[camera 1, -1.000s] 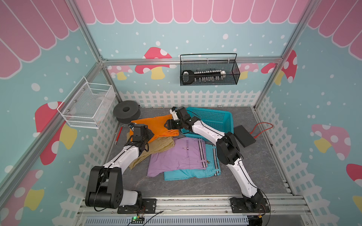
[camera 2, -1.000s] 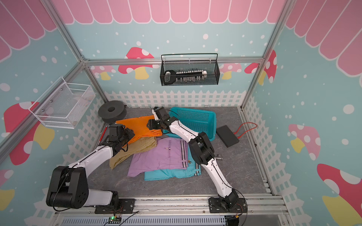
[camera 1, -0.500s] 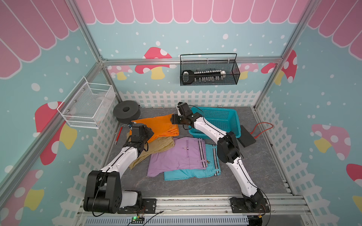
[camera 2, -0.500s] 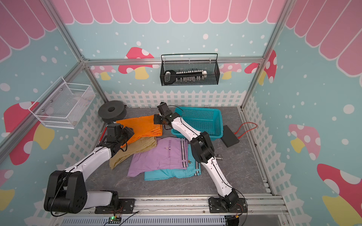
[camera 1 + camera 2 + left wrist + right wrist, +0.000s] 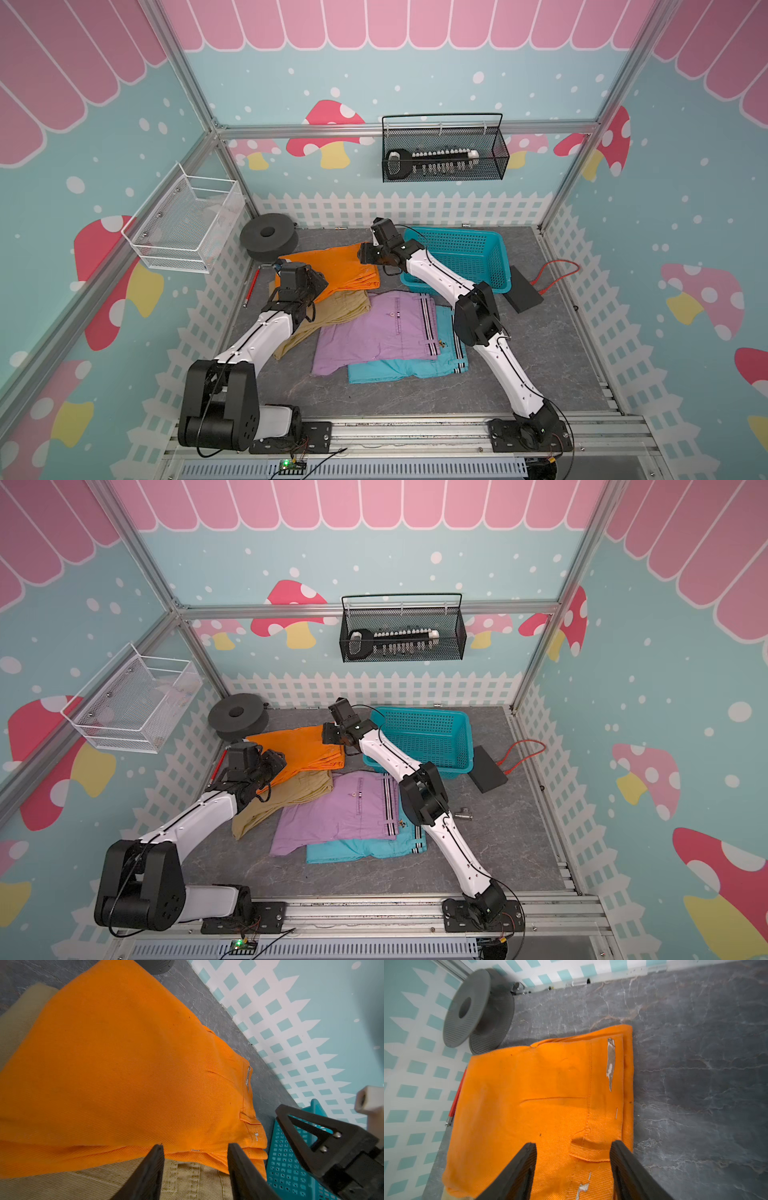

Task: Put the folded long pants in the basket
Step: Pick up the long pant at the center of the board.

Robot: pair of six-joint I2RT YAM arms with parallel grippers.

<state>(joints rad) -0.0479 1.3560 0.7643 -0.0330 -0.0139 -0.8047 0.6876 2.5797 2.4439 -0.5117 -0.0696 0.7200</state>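
Four folded long pants lie on the grey floor: orange, khaki, lilac and turquoise. The orange pair overlaps the khaki, and the lilac overlaps the turquoise. The teal basket stands just right of the orange pair and holds no cloth. My left gripper is open, its tips at the orange edge above the khaki cloth. My right gripper is open too, low over the orange waistband end beside the basket. In both top views the grippers flank the orange pair.
A black spool sits behind the orange pair, with a red rod by the left fence. A black pad with a red cable lies right of the basket. A small metal fitting rests by my right arm. Wire baskets hang on the walls.
My right gripper has pulled back a little toward the far wall along the orange pair. The teal basket now sits slightly further right. My left gripper has barely moved.
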